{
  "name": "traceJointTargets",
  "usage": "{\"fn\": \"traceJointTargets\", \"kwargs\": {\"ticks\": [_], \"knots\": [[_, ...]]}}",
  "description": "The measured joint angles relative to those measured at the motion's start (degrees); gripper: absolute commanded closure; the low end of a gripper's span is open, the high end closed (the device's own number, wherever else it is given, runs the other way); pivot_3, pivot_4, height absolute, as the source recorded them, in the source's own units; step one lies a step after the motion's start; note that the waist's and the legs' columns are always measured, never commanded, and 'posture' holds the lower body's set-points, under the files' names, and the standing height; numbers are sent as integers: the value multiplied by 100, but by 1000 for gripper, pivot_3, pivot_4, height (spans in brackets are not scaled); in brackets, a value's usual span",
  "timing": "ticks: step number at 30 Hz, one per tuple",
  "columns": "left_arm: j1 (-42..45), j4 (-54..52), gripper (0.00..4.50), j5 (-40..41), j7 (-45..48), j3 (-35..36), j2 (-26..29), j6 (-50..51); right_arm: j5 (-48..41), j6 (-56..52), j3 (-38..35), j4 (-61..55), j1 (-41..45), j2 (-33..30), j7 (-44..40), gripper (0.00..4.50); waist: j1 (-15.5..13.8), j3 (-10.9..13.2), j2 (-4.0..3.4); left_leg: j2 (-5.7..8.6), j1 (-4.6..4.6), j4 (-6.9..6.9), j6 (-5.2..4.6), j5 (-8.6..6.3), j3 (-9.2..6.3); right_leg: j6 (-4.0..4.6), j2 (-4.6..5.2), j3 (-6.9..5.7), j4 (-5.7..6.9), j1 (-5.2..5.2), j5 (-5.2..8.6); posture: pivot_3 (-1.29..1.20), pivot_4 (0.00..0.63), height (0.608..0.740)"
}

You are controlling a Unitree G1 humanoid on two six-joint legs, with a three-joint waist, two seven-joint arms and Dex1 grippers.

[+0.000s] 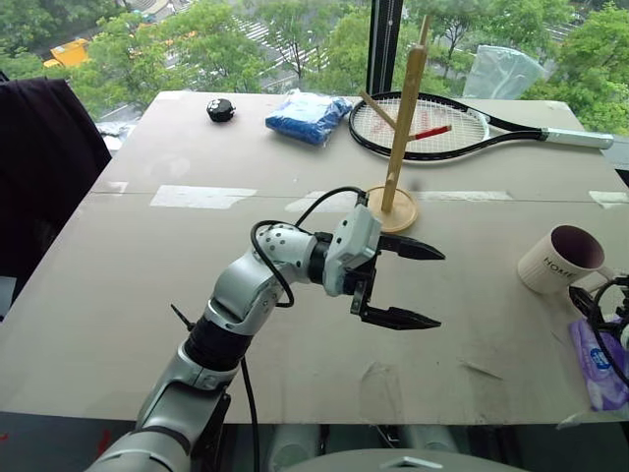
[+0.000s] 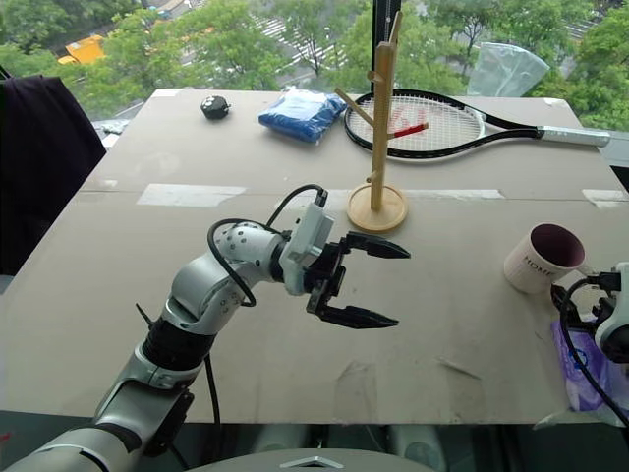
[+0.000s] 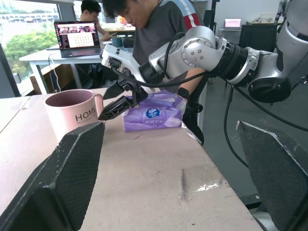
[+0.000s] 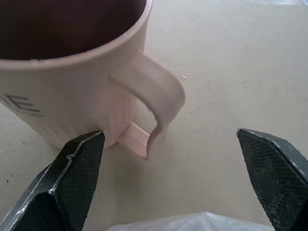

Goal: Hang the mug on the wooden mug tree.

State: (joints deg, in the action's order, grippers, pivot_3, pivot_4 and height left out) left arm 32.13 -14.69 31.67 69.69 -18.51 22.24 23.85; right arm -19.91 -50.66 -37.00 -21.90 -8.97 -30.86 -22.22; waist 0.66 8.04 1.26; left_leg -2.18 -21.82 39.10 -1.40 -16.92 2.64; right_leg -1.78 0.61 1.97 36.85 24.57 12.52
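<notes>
The mug (image 1: 560,258), white with a dark inside and "HOME" on its side, stands upright near the table's right edge. Its loop handle (image 4: 156,96) faces my right gripper (image 4: 169,134), which is open and close behind it, fingers on either side of the handle without touching. The left wrist view shows the same right gripper (image 3: 108,103) beside the mug (image 3: 72,115). The wooden mug tree (image 1: 403,128) stands upright mid-table on its round base. My left gripper (image 1: 439,287) hovers open and empty in front of the tree, pointing right toward the mug.
A purple tissue packet (image 1: 595,364) lies at the table's right edge, just beneath the right gripper. A tennis racket (image 1: 423,128), a blue packet (image 1: 308,116) and a small black object (image 1: 220,109) lie at the far side. People sit beyond the table's right edge (image 3: 159,24).
</notes>
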Motion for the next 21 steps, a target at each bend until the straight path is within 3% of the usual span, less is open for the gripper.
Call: {"fn": "traceJointTargets", "kwargs": {"ticks": [12, 15, 21], "knots": [[-15, -3, 0, -2, -89, 6, 41, 0, 94, 1398, 185, 1384, 335, -230, -437, 58, 11, 1, -6, 0, 5, 0, -3, -1, 10, 0, -1, 18, -1, 0, -4, 0, 150, 731], [-17, -8, 0, -19, -167, 6, 52, 0, 76, 1558, 298, 1615, 511, -258, -525, 869, 15, 1, -7, 0, 6, 0, -3, -1, 9, 2, -3, 19, -1, 0, -6, 0, 150, 731], [21, 56, 0, -531, -882, -3, 20, 147, 102, 1848, 586, 2143, 822, -286, -641, 3861, 8, 1, -7, 1, 4, 0, -3, -2, 9, -10, -3, 22, -1, 0, -20, 0, 150, 731]]}}
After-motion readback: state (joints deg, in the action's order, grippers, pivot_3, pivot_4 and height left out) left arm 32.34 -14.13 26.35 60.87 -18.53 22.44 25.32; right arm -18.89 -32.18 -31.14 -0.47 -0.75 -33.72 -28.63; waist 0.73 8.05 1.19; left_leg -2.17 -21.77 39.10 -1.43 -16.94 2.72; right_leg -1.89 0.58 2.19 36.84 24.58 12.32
